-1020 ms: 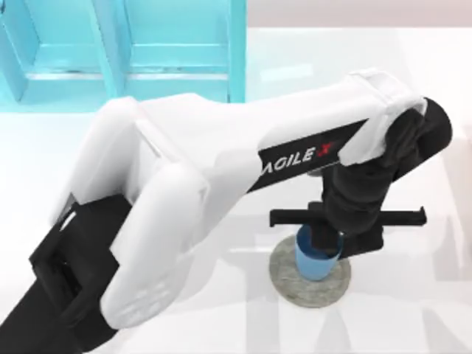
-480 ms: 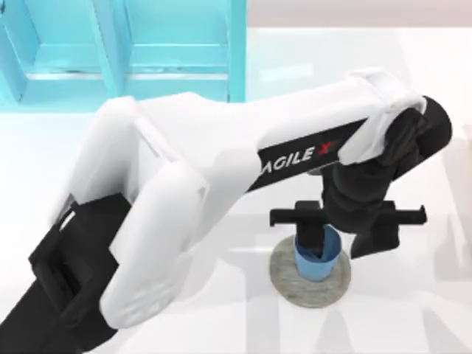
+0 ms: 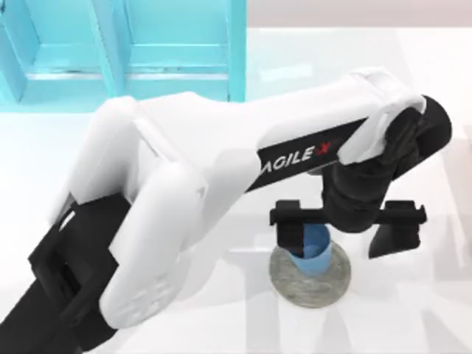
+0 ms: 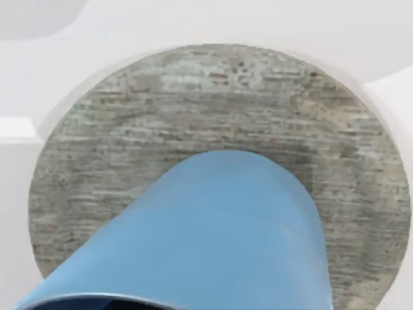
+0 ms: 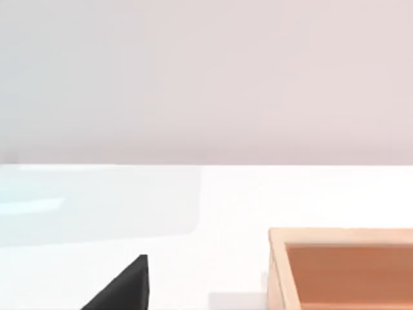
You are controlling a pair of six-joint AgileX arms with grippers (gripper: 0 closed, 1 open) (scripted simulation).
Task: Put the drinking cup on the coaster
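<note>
Drinking cup (image 3: 316, 254) stands on coaster (image 3: 310, 280), near bench middle. Left tool (image 3: 345, 236) fingers spread wide, cup free. Best: lift straight up, no sideways brush, so cup stays centred, upright.

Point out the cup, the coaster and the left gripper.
cup (image 3: 316, 254): top view, on its light-blue side wall.
coaster (image 3: 310, 289): top view, on the bare grey front edge.
left gripper (image 3: 341, 237): top view, midway between its open fingertips, over the cup.
</note>
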